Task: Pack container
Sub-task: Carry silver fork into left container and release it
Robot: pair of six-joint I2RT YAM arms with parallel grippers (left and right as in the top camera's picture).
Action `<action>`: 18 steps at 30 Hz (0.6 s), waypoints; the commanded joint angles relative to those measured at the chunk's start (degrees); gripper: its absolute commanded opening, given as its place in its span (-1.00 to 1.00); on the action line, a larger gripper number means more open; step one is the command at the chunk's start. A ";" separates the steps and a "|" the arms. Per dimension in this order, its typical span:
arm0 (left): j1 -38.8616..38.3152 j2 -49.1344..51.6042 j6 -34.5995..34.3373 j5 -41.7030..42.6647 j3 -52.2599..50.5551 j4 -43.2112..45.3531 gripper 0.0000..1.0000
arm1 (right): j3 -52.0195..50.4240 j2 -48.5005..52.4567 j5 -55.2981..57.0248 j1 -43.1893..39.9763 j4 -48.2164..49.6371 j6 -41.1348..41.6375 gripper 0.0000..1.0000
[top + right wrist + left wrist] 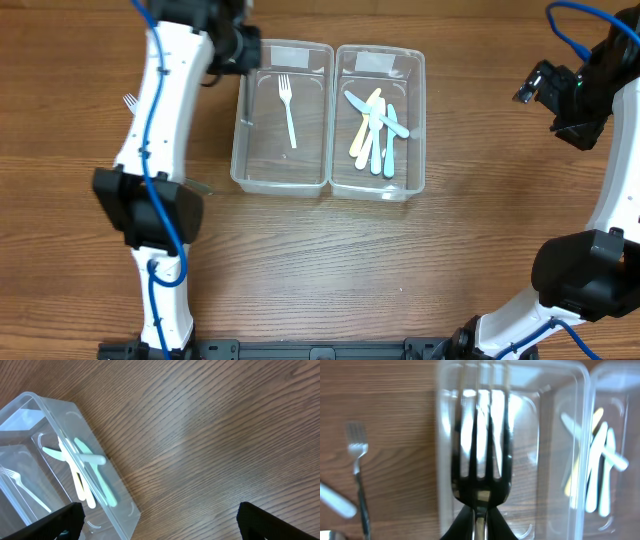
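Overhead: Two clear tubs sit side by side mid-bench. The left container has one white fork lying along its floor. The right container holds a loose heap of pastel knives, crossing each other. My left arm reaches up along the left side, and the left fingers are at the far left corner of the left container. From here I cannot tell what they carry. A second metal fork peeks out on the bench beside that arm. The right fingers hang well off to the right, away from both tubs.

Left wrist: The left fingers are clenched on the neck of a metal fork, its tines pointing up toward the camera, over the left container. It is blurred, so I cannot say whether it touches the floor. The second metal fork lies on the bench to the left, outside the tub, with a pale handle near it.

Right wrist: The right fingers are spread wide, nothing between them, over bare bench. The right container with its knives is at the upper left.
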 commanded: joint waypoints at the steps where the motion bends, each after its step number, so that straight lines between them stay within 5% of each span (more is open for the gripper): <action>1: -1.49 3.58 1.57 -1.66 -0.68 0.22 -0.40 | 0.13 -0.52 -0.33 0.33 0.39 0.46 1.00; 3: -1.70 3.96 1.55 -1.40 -0.68 0.00 0.04 | 0.13 -0.52 -0.33 0.33 0.50 0.46 1.00; 6: -1.62 3.96 1.55 -1.42 -0.57 0.00 0.22 | 0.13 -0.52 -0.33 0.33 0.72 0.44 1.00; 12: 1.01 2.47 -3.91 -1.92 2.08 -6.78 0.32 | 0.13 -0.52 -0.33 0.33 0.81 0.44 1.00; 16: 6.14 1.46 -18.53 -9.97 2.54 -18.03 0.31 | 0.13 -0.52 -0.33 0.33 0.92 0.46 1.00; 18: 8.15 1.49 -19.47 -10.40 0.94 -17.99 0.32 | 0.13 -0.52 -0.33 0.33 0.94 0.46 1.00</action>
